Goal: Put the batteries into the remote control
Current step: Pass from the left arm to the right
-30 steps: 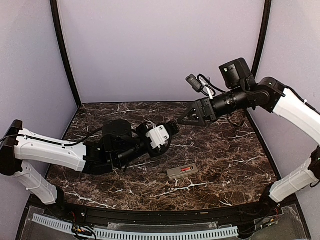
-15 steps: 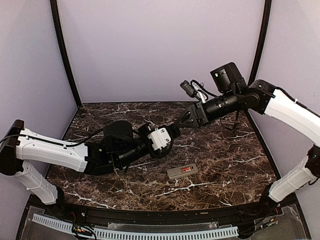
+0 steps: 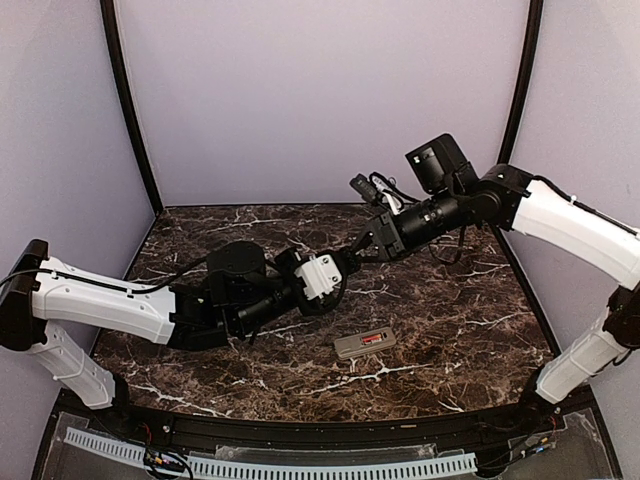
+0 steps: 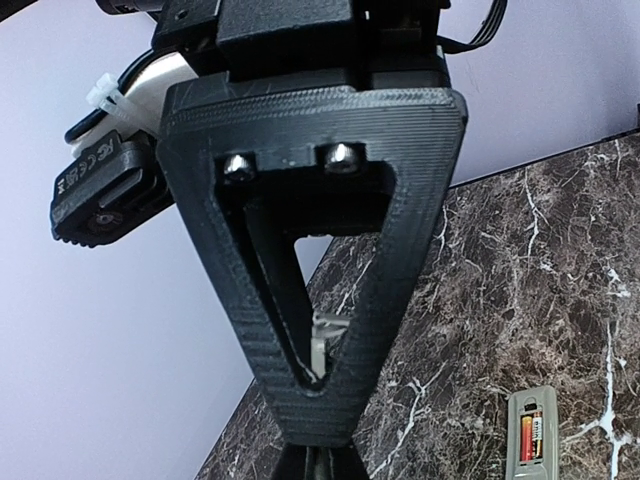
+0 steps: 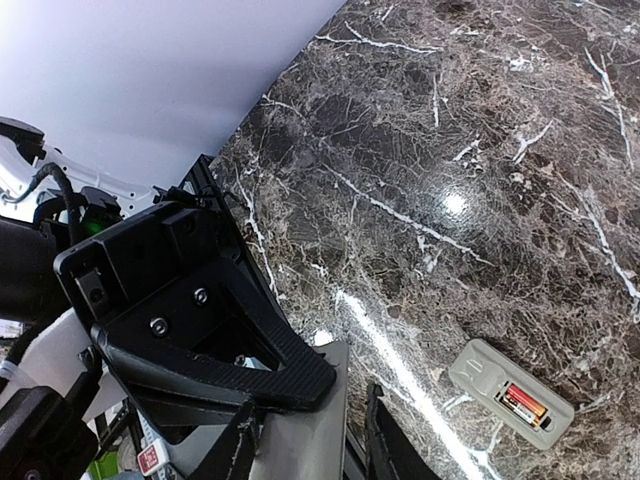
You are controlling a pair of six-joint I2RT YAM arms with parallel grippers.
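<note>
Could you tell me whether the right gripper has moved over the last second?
Yes: the right gripper has moved left and down in the top view, away from the right post, to the cover in the left gripper.

Pale lilac walls (image 3: pixel 320 100) enclose a dark brown marble-patterned table (image 3: pixel 450 330) veined with white.

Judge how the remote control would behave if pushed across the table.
Lying flat, back up, the remote control probably slides rather than tips. The glossy marble table likely offers little grip. Its two batteries sit in the open recess; a jolt might dislodge them.
</note>
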